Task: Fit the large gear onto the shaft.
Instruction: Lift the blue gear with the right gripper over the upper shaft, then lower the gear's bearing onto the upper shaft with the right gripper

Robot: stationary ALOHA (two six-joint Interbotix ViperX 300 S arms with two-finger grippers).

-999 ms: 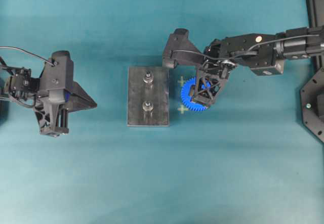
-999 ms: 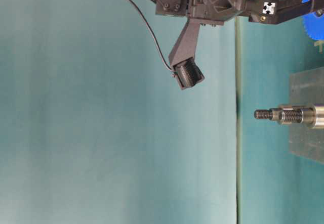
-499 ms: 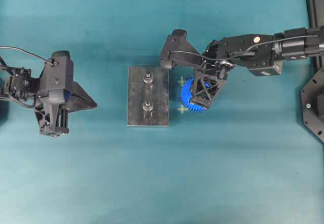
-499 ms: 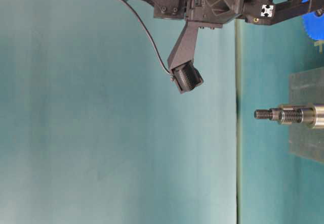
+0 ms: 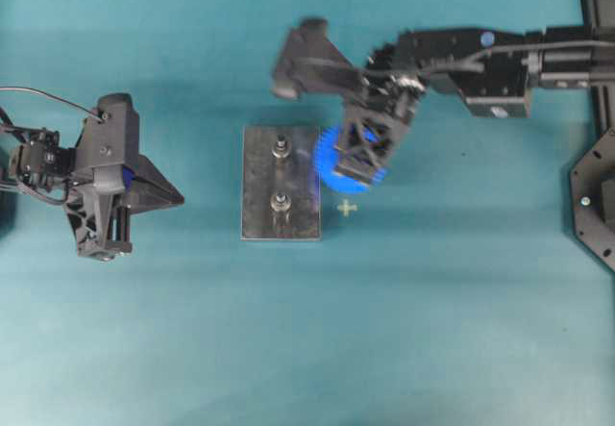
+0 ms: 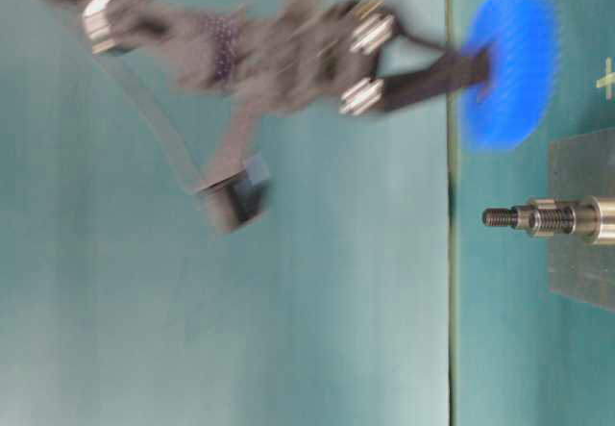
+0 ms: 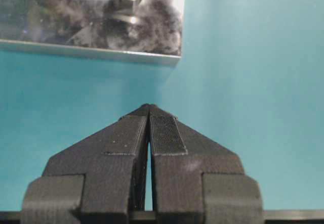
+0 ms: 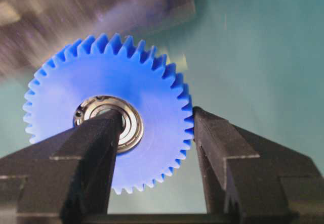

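Observation:
The large gear (image 5: 327, 162) is bright blue with a silver bearing hub. My right gripper (image 5: 360, 162) is shut on it, holding it above the table at the right edge of the dark grey plate (image 5: 259, 219). In the right wrist view one finger (image 8: 96, 148) lies over the hub and the other (image 8: 217, 143) presses on the toothed rim of the gear (image 8: 152, 102). Two alike shafts stand on the plate, the far one (image 5: 281, 147) and the near one (image 5: 280, 203). The table-level view shows the gear (image 6: 509, 65) raised, beside a shaft (image 6: 538, 219). My left gripper (image 5: 179, 195) is shut and empty, left of the plate.
A yellow cross mark (image 5: 346, 208) is on the teal table to the right of the plate. A black frame (image 5: 596, 195) stands at the right edge. The left wrist view shows the plate's near edge (image 7: 91, 49) ahead of the shut fingers (image 7: 164, 133).
My right gripper has lifted the gear off the table and carried it left and farther back, to the plate's right edge. It is blurred with motion. The left arm has not moved.

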